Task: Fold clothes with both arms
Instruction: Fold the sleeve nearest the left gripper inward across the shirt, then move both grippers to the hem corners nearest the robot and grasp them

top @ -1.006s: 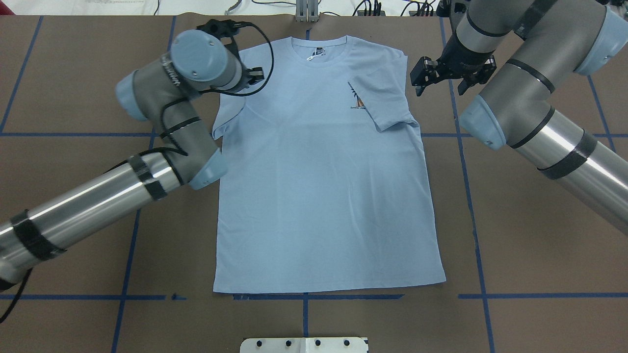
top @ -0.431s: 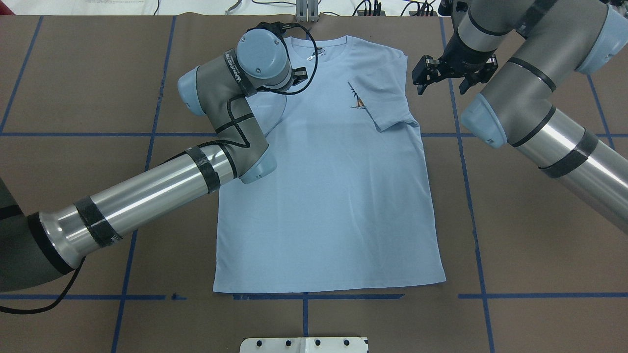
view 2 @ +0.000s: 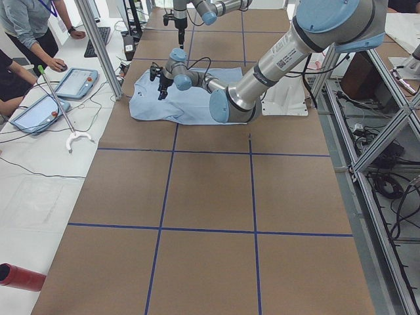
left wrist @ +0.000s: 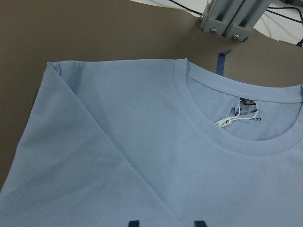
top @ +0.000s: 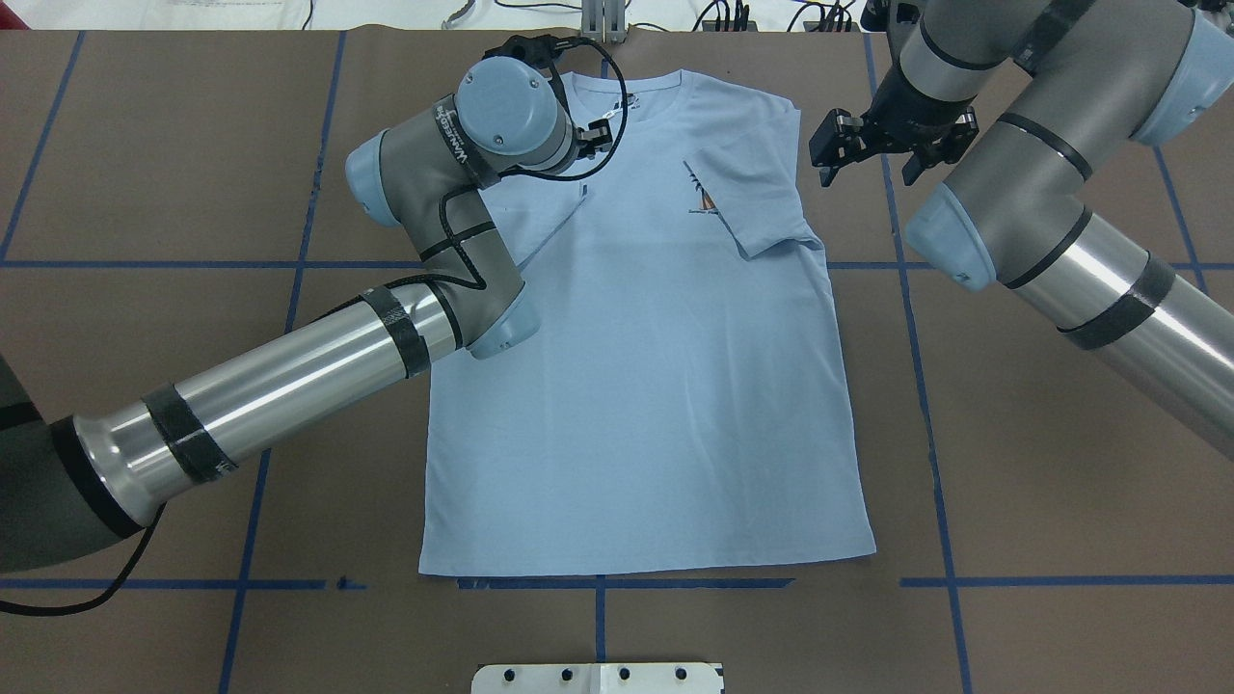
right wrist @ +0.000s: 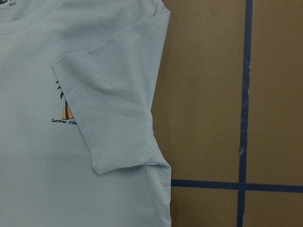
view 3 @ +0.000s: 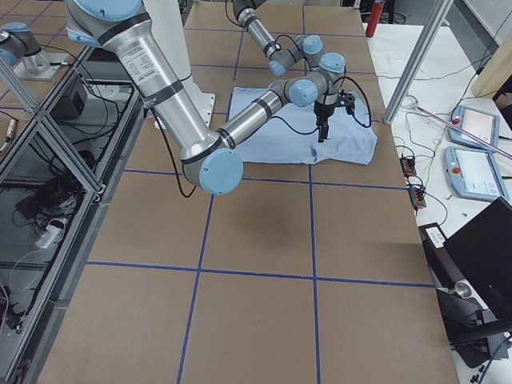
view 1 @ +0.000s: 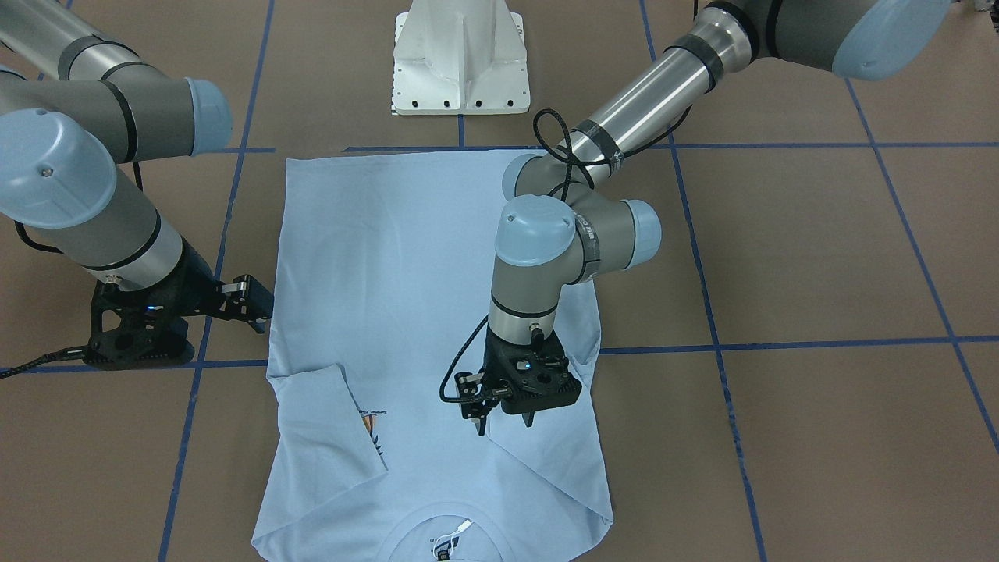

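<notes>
The light blue T-shirt (top: 636,386) lies flat, front up, collar at the table's far edge. Both sleeves are folded inward. The right sleeve (top: 762,193) covers part of the palm print (top: 704,198); the left sleeve (top: 549,226) lies on the chest. My left gripper (view 1: 503,421) is open and empty just above the left shoulder; the left wrist view shows its tips apart over the cloth (left wrist: 142,142) near the collar label (left wrist: 246,101). My right gripper (top: 865,166) is open and empty over bare table beside the right shoulder, and shows in the front view (view 1: 254,306).
The white pedestal base (view 1: 460,58) stands at the near table edge. A metal post (top: 603,19) and cables stand just beyond the collar. Blue tape lines (top: 925,386) grid the brown table. Operators and tablets (view 2: 72,82) are at the far side.
My left arm has swung right from beside the shirt to over its left shoulder, bringing the left sleeve across; the sleeve now lies flat on the chest. The right arm has hardly moved.
</notes>
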Motion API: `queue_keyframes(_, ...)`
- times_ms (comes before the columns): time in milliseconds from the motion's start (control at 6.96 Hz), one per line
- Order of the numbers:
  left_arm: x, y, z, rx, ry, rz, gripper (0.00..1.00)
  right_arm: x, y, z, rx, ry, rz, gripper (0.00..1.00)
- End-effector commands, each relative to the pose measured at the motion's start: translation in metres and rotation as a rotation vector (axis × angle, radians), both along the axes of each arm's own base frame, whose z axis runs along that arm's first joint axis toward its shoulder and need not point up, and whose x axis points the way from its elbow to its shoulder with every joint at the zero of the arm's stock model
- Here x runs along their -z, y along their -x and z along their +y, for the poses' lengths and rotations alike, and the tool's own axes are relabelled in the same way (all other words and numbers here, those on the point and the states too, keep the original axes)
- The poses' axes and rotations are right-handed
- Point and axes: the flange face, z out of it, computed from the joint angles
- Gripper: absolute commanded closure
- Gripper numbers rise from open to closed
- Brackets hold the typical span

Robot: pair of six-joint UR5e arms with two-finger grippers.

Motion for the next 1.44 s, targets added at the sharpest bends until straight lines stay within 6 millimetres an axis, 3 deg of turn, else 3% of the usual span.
queue_keyframes(0, 0.002, 0.016, 0.022, -0.105, 0.015, 0.065, 0.00, 0.006, -0.003, 0.010, -0.001, -0.006, -0.015, 0.00)
queue_keyframes(144, -0.007, 0.040, 0.050, -0.149, 0.058, 0.054, 0.00, 0.010, 0.005, 0.036, -0.012, 0.016, -0.035, 0.00)
queue_keyframes(431, -0.012, 0.112, 0.113, -0.207, 0.023, -0.019, 0.00, -0.001, 0.024, 0.115, -0.065, 0.028, -0.068, 0.00)
queue_keyframes(575, -0.022, 0.155, 0.158, -0.252, 0.012, 0.001, 0.00, -0.011, 0.037, 0.178, -0.116, 0.044, -0.107, 0.00)
queue_keyframes(719, -0.032, 0.187, 0.197, -0.276, -0.005, 0.027, 0.00, -0.041, 0.057, 0.237, -0.114, 0.051, -0.111, 0.00)
queue_keyframes(862, -0.030, 0.197, 0.213, -0.286, -0.012, 0.034, 0.00, -0.073, 0.071, 0.279, -0.140, 0.034, -0.136, 0.00)
queue_keyframes(1006, -0.034, 0.199, 0.215, -0.284, -0.007, 0.027, 0.00, -0.117, 0.066, 0.320, -0.125, 0.027, -0.143, 0.00)
queue_keyframes(1150, -0.034, 0.199, 0.215, -0.281, -0.008, 0.026, 0.00, -0.135, 0.070, 0.341, -0.116, 0.006, -0.114, 0.00)
queue_keyframes(1294, -0.035, 0.198, 0.215, -0.281, -0.006, 0.026, 0.00, -0.137, 0.078, 0.354, -0.113, 0.029, -0.111, 0.00)
